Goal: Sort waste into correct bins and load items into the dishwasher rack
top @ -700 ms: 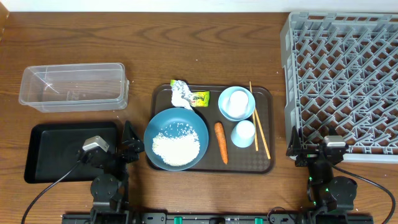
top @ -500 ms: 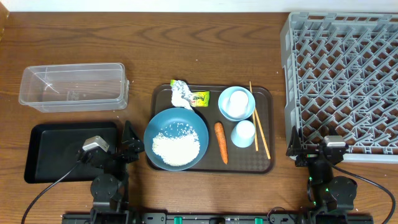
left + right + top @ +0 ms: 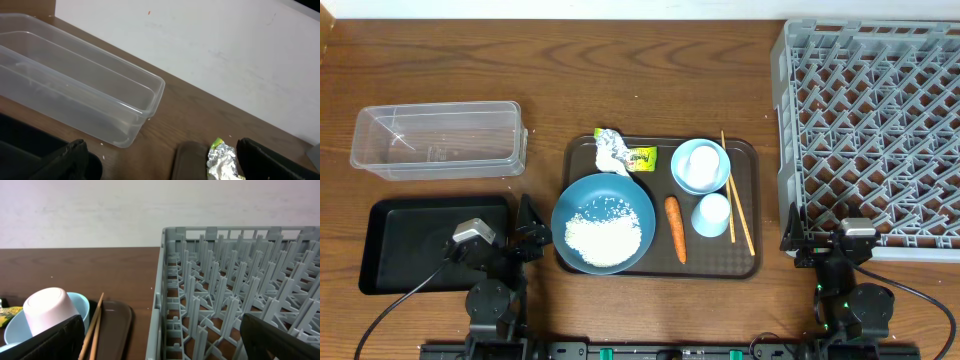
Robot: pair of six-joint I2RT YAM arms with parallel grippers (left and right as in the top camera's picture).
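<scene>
On the brown serving tray (image 3: 745, 160), a dark-blue bowl (image 3: 570, 200) holds a heap of white rice (image 3: 603, 235). An orange carrot (image 3: 674, 228) lies beside it. The silver wrapper (image 3: 611, 150) (image 3: 223, 161) and yellow-green packet (image 3: 641, 157) sit at the tray's back. A light-blue bowl (image 3: 700, 165) (image 3: 12, 325) has a pale cup (image 3: 50, 310) upside down in it. Another cup (image 3: 712, 214) and the chopsticks (image 3: 738, 200) (image 3: 92, 325) lie close by. My left gripper (image 3: 505, 245) (image 3: 160, 150) is open by the black tray (image 3: 420, 240). My right gripper (image 3: 823, 245) (image 3: 161, 325) is open at the grey rack (image 3: 875, 120) (image 3: 170, 295).
The clear plastic tub (image 3: 440, 140) (image 3: 75, 95) stands at the back left, behind the black tray. A pale wall runs along the table's far edge. Both arm bases sit at the table's front edge.
</scene>
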